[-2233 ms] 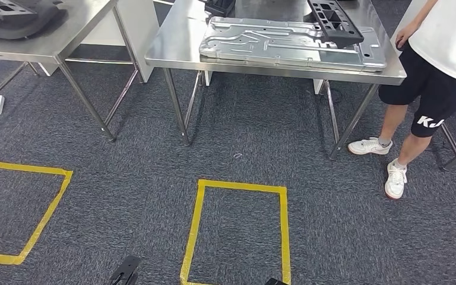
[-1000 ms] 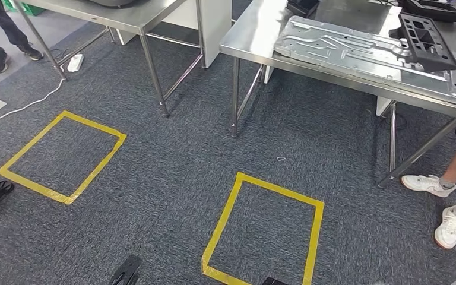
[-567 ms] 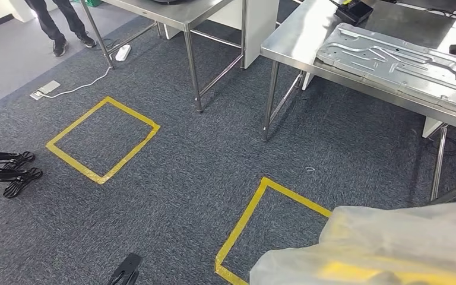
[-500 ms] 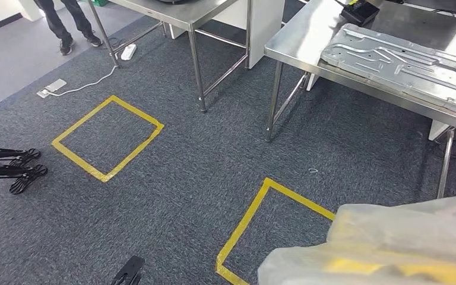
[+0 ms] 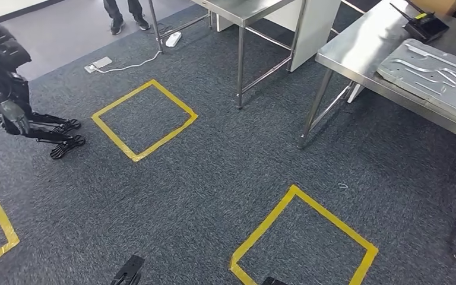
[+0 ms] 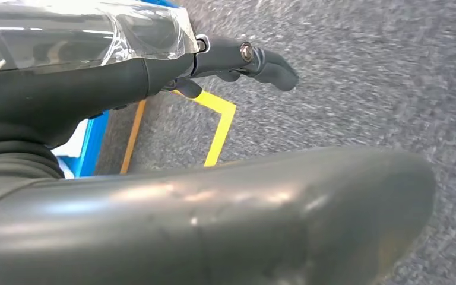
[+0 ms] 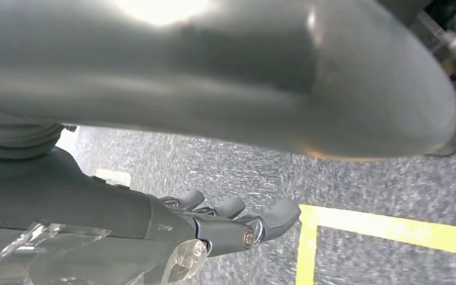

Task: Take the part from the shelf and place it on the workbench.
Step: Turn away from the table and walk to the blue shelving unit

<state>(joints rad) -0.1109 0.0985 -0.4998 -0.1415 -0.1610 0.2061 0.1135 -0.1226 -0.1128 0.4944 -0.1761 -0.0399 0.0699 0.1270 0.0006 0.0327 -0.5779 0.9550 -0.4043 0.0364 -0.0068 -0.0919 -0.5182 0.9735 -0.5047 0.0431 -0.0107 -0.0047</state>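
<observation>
Carpet: dark grey speckled carpet (image 5: 214, 166) covers most of the floor in the head view.
Workbench: stainless steel workbench (image 5: 356, 56) at the far right; a second steel table (image 5: 243, 7) stands just beside it, farther off.
Part: large stamped silver sheet-metal plate (image 5: 433, 74) lies flat on the workbench top, a black boxy device with an antenna (image 5: 423, 24) behind it.
Floor marks: one yellow tape square (image 5: 145, 119) in front of the second table, another yellow tape square (image 5: 303, 237) in front of the workbench.
Other robot: dark humanoid figure (image 5: 6, 89) well apart from the workbench.
Person: legs (image 5: 124, 12) beyond the second table, near a white power strip (image 5: 101, 62).
Left hand (image 6: 154, 89): fingers fairly straight, apart, holding nothing, over the carpet.
Right hand (image 7: 172, 219): fingers extended and loosely spread, nothing held.
</observation>
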